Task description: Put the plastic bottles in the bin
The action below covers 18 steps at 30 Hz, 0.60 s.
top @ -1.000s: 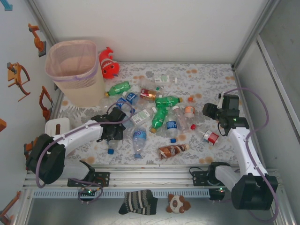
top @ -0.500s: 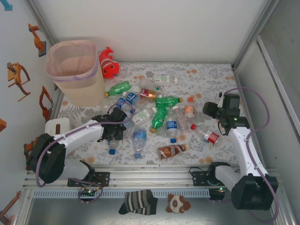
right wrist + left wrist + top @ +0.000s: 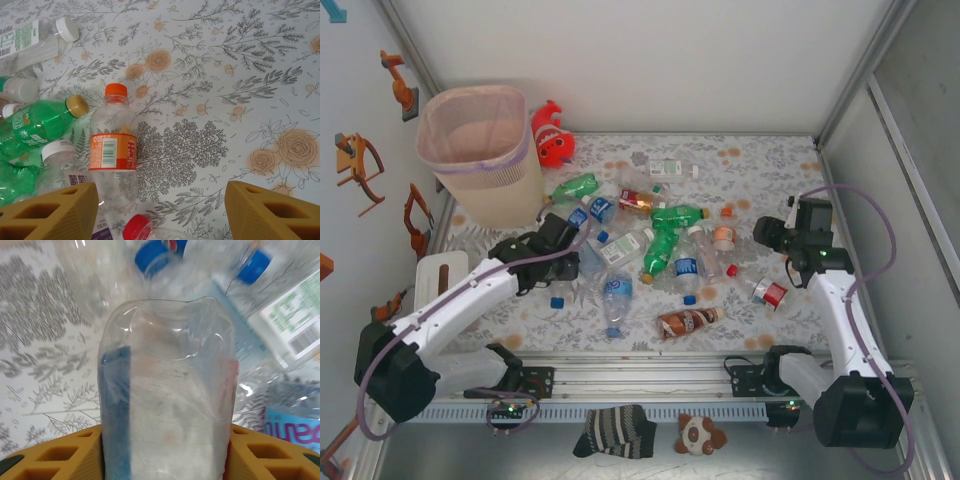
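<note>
Several plastic bottles (image 3: 650, 250) lie scattered on the flowered table: clear ones with blue labels, green ones (image 3: 677, 214) and a brown one (image 3: 688, 322). My left gripper (image 3: 558, 252) is shut on a clear crushed bottle (image 3: 167, 390) with a blue strip, held between its yellow fingers (image 3: 55, 457). It sits below the pale-pink bin (image 3: 470, 165) at the back left. My right gripper (image 3: 160, 215) is open above the table on the right (image 3: 772, 238), with an orange-labelled bottle (image 3: 112, 152) beside its left finger and a red-capped bottle (image 3: 136, 229) low between the fingers.
A red-orange fish plush (image 3: 550, 135) lies right of the bin. A white block (image 3: 442, 268) sits at the table's left edge. Walls close in on the left, back and right. A striped sock (image 3: 615, 430) and a small plush (image 3: 700, 435) lie below the front rail.
My left arm has moved up, lifting the clear bottle above the pile. The right arm has stayed put.
</note>
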Motion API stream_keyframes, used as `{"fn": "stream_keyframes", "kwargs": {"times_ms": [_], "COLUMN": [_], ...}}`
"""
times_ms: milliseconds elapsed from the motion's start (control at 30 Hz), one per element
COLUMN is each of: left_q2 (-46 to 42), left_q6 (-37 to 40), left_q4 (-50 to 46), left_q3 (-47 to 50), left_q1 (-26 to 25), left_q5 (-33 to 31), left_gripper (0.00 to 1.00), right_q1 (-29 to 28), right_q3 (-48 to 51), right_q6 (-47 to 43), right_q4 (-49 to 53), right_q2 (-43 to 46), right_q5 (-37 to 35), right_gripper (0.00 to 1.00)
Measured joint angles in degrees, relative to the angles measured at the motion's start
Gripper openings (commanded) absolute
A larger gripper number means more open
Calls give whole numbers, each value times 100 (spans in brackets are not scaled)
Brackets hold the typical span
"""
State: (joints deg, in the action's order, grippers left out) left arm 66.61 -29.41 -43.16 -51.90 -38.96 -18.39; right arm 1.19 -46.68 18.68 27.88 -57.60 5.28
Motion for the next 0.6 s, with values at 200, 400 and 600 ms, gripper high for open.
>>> {"fn": "stream_keyframes", "kwargs": {"times_ms": [200,400,600], "left_q2": [-131,-138,-11], "left_q6": [485,1091,1814], "left_q4": [-319,-435,-326], "left_q3": [-946,-1965,-2955], "left_q1": [184,756,1263], "left_q5": [-131,2,76], "left_gripper": [54,56,59], "right_q1": [0,0,0], "right_q3": [-129,-223,-280], "right_q6": [0,0,0], "right_q4": [48,190,293], "right_q2": [26,85,238], "right_q5": [-2,-2,-4], "right_gripper": [67,67,67]}}
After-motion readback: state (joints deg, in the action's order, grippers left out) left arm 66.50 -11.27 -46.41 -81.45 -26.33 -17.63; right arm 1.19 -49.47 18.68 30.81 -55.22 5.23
